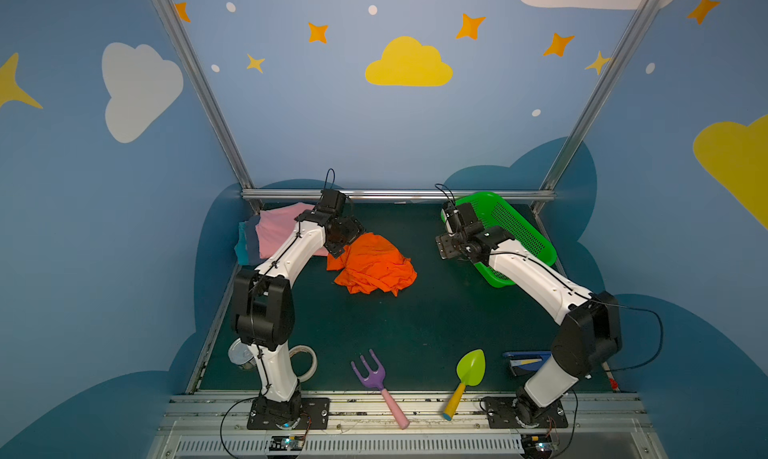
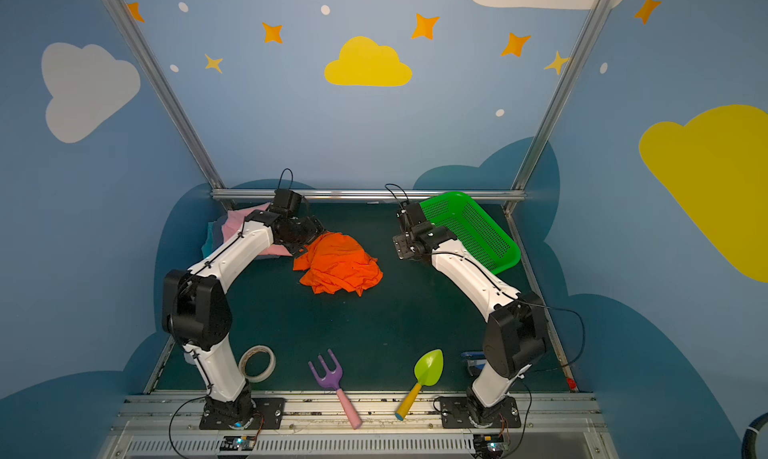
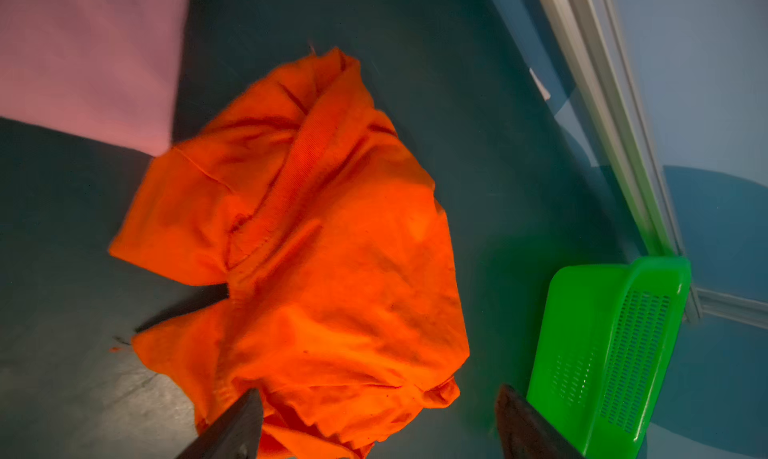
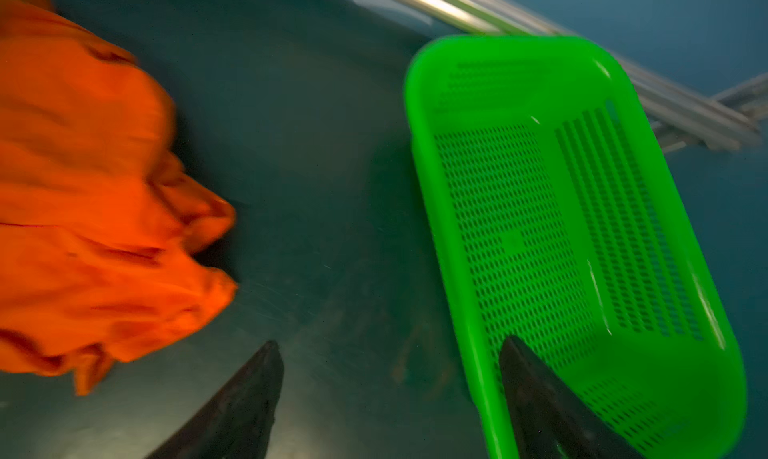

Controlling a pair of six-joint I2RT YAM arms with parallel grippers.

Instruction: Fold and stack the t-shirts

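Observation:
A crumpled bright orange t-shirt (image 1: 372, 265) (image 2: 338, 265) lies in a heap on the dark green mat, at the back middle. A folded stack sits at the back left: pink shirt (image 1: 276, 232) on top, grey-blue (image 1: 251, 243) and teal (image 1: 240, 251) edges below it. My left gripper (image 3: 379, 390) hangs open over the orange shirt's (image 3: 311, 249) back-left edge, holding nothing. My right gripper (image 4: 390, 342) is open and empty above the mat, between the orange shirt (image 4: 83, 207) and the green basket (image 4: 428, 186), with one finger (image 4: 540, 394) over the basket's rim.
The empty green perforated basket (image 1: 513, 224) leans at the back right. Along the front edge lie a purple toy fork (image 1: 370, 371), a green trowel (image 1: 469, 369), a tape roll (image 2: 257, 363), a tin (image 1: 241, 355) and a blue stapler (image 1: 525, 361). A metal rail (image 1: 395, 195) bounds the back.

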